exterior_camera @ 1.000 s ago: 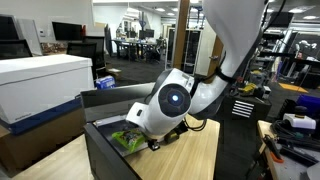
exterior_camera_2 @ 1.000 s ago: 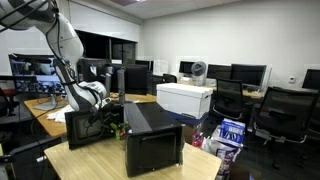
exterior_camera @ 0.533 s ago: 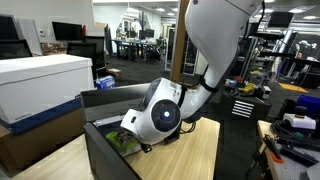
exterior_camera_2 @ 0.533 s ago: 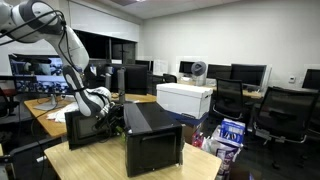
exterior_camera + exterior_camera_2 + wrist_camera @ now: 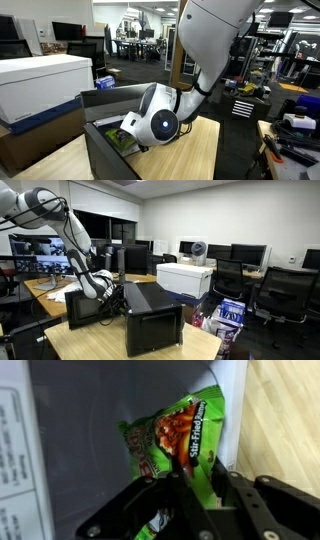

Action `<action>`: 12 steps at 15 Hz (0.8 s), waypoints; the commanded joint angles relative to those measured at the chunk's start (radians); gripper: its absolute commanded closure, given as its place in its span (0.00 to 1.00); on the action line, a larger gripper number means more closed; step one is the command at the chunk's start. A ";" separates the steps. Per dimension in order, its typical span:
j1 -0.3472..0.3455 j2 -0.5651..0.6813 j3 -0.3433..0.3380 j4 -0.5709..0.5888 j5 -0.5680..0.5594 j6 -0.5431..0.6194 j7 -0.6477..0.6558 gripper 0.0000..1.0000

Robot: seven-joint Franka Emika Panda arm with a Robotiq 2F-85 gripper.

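A green snack bag (image 5: 170, 435) with red and orange print hangs crumpled inside an open black box (image 5: 105, 155), over its grey floor. My gripper (image 5: 197, 478) is shut on the bag's lower edge, and the green film runs between the two black fingers. In an exterior view the round white wrist (image 5: 160, 124) sits low over the box's corner, with a bit of the green snack bag (image 5: 126, 139) showing beside it. The fingers themselves are hidden there. The arm (image 5: 92, 280) bends down into the black box (image 5: 150, 315) in an exterior view.
The box stands on a wooden table (image 5: 195, 150), its light inner wall (image 5: 232, 410) close to the gripper's right. A large white box (image 5: 40, 85) stands beyond, also the white box (image 5: 187, 278). Office chairs (image 5: 275, 290) and monitors surround the table.
The wrist has sunk lower and a little leftwards into the box, carrying the bag. The upper arm has swung over it. The grip stays the same.
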 commanded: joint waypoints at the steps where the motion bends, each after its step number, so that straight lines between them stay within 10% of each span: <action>1: 0.005 0.018 -0.011 0.035 -0.060 -0.054 0.117 0.92; 9: -0.001 0.086 -0.025 0.073 -0.067 -0.148 0.175 0.92; 10: -0.146 0.045 0.136 0.064 -0.133 -0.260 0.132 0.92; 11: -0.168 0.042 0.160 0.055 -0.138 -0.280 0.111 0.88; 12: -0.259 0.036 0.250 0.041 -0.155 -0.306 0.080 0.44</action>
